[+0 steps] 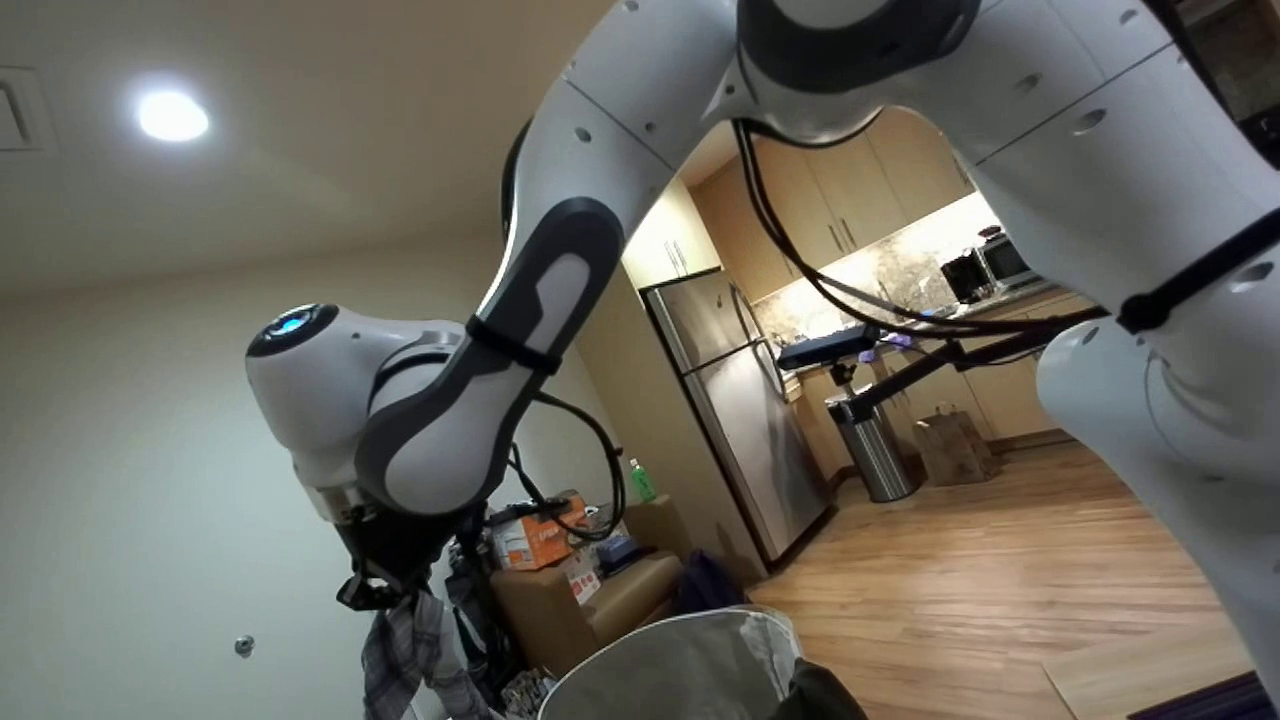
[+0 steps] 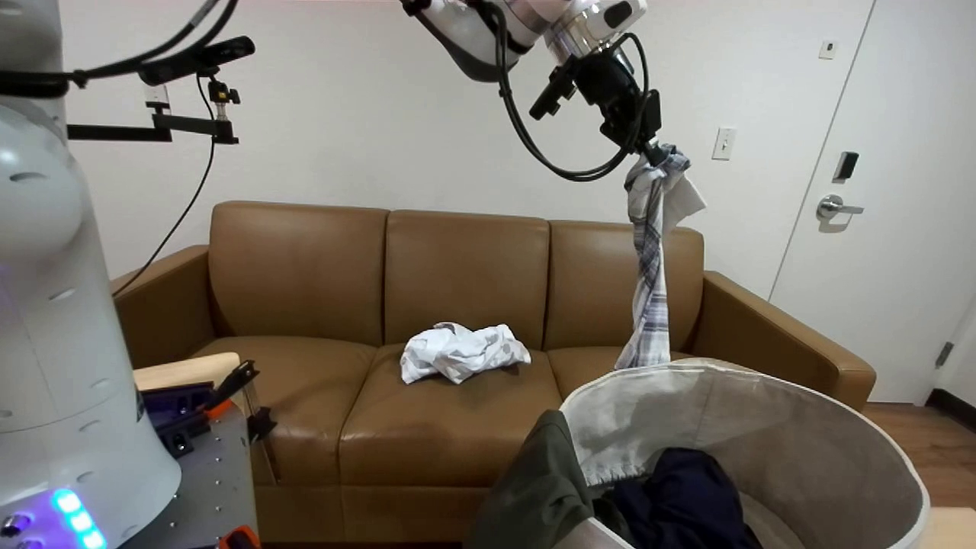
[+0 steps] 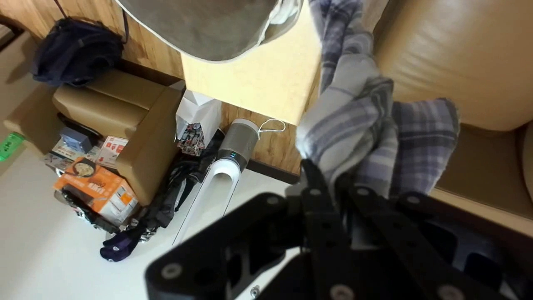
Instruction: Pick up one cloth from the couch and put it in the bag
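My gripper (image 2: 654, 152) is shut on a grey, white and purple plaid cloth (image 2: 650, 267), held high above the right end of the brown couch (image 2: 465, 274). In the wrist view the fingertips (image 3: 327, 179) pinch the plaid cloth (image 3: 354, 116). It hangs in a long twist, its lower end at the bag's far rim; whether it passes behind the rim I cannot tell. The bag (image 2: 762, 412) is a wide, open grey-white hamper, also seen in the wrist view (image 3: 208, 33). A crumpled white cloth (image 2: 461, 354) lies on the couch's middle seat.
Dark navy cloth (image 2: 690, 496) lies inside the bag. Dark green-grey cloth (image 2: 534, 488) drapes over its near left rim. A light wooden surface (image 3: 254, 79) is beside the bag. An air purifier (image 3: 237, 141) and an armchair with boxes (image 3: 125, 100) stand near the wall.
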Available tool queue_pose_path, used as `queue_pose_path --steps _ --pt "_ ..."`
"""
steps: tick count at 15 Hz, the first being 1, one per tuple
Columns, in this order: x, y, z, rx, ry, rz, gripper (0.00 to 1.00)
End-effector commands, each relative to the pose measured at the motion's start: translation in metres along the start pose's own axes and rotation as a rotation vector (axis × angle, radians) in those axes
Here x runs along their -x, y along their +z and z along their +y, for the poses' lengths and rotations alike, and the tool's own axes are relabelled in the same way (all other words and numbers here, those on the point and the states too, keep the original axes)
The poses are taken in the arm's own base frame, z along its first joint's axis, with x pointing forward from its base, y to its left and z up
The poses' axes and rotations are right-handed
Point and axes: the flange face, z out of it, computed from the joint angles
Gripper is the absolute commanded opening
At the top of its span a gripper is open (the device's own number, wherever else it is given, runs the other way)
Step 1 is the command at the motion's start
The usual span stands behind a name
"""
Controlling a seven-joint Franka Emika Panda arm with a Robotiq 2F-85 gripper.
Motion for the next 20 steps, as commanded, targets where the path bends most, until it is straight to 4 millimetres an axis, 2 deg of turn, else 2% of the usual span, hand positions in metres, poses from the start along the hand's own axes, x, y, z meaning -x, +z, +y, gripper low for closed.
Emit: queue_pose_path --steps 1,3,4,5,8,12,13,15,16,19,20 --pt "0.006 0.009 -0.013 -0.012 -0.043 -0.038 0.08" --pt "0.001 -0.007 -0.014 -0.019 -0.058 -0.022 0.08" --pt "-0.007 -0.025 -0.005 -0.026 -0.029 0.006 0.08" --pt "-0.018 -0.051 0.017 -0.024 0.040 0.048 0.08" --pt "-0.033 -0.095 0.058 -0.036 0.216 0.103 0.08" --pt "-0.029 -0.178 0.122 -0.061 0.414 0.205 0.08" --pt "-0.045 -0.142 0.100 -0.051 0.334 0.167 0.08" --pt "-0.040 -0.176 0.122 -0.064 0.381 0.206 0.08" --pt "-0.036 -0.182 0.126 -0.068 0.389 0.211 0.08" --pt "-0.033 -0.179 0.122 -0.044 0.376 0.214 0.09" --pt "-0.039 -0.191 0.132 -0.045 0.405 0.223 0.08"
